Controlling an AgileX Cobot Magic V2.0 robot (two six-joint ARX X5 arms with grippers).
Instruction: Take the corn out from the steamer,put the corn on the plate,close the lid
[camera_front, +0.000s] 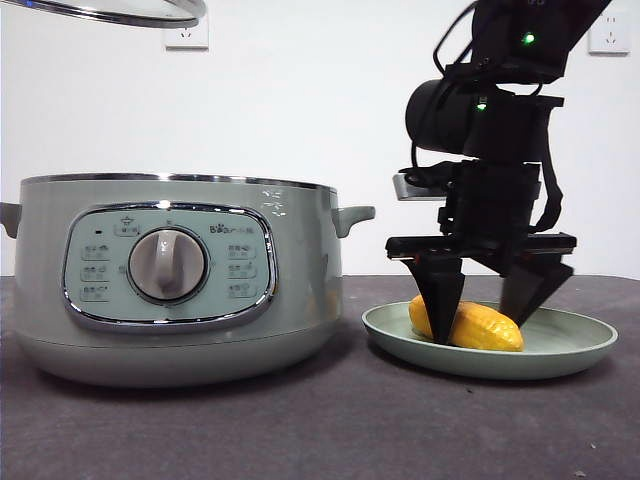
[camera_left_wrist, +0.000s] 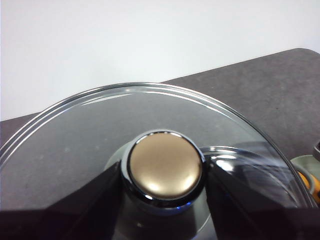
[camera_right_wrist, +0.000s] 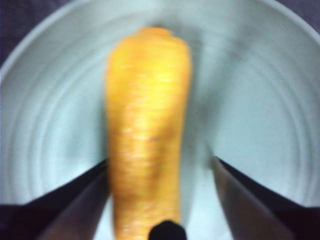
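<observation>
Nearest the front camera, the steamer (camera_front: 170, 275) stands uncovered on the dark grey table (camera_front: 320, 430), its chrome-framed control panel (camera_front: 168, 265) and central dial (camera_front: 167, 264) facing forward, small handles jutting from either side. Just beside it sits the plate (camera_front: 560, 355), close to the pot's base but not touching it. Lying on its side on the plate is the corn (camera_front: 480, 326), resting on the plate's floor nearer the steamer's side.

Over the plate, the right gripper (camera_front: 483, 296) hangs from its dark arm, its two black jaws spread wide and pointing down to straddle the cob. The right wrist view shows one jaw close against the corn's flank, though contact cannot be told, and the other standing apart with bare plate showing between it and the cob; the picture is blurred, so finer detail of the cob's surface cannot be made out.

High at the top corner of the front view, only the chrome rim of the lid (camera_front: 110, 12) shows, held in the air above the steamer's far side. In the left wrist view, the left gripper (camera_left_wrist: 165, 187) is clamped on the lid's knob (camera_left_wrist: 165, 165), a jaw pressed to each side, the glass disc spreading out level around it. Beyond the glass edge, a sliver of plate and corn is visible below
</observation>
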